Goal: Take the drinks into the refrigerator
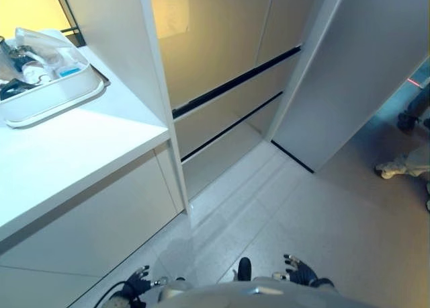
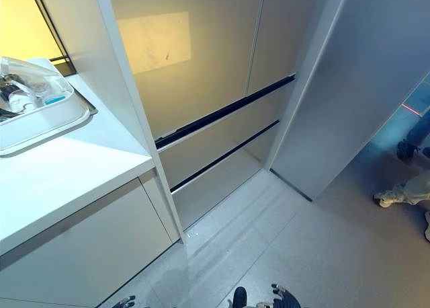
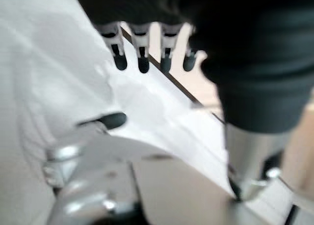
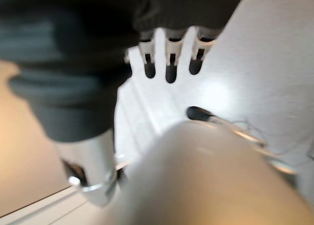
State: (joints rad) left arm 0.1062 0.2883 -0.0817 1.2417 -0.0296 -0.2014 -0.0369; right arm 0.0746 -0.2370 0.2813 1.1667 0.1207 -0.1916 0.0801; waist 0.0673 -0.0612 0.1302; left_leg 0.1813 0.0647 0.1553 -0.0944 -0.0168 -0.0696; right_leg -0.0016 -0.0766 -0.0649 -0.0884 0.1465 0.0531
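- Silver fingers with dark tips hang loose and straight on both hands, low near the floor: the left hand (image 1: 138, 280) and the right hand (image 1: 301, 270) each hold nothing, as their own wrist views also show, with pale floor tiles (image 1: 282, 214) past the fingertips.
- Past the hands stands the refrigerator (image 2: 201, 86), its tall doors and the two drawers (image 2: 215, 153) below all closed; a white panel (image 1: 363, 72) rises to its right.
- Up on the white desk (image 1: 74, 146) to the left sits a white tray (image 1: 57, 96) of clear wrapped items, seemingly the drinks (image 1: 30, 62); what they are exactly is hard to tell.
- Judging by this, the drinks lie outside the refrigerator, well apart from both hands; fetching them and opening a door remain.
- Farthest right, a person's shoes (image 1: 396, 167) stand on the floor.
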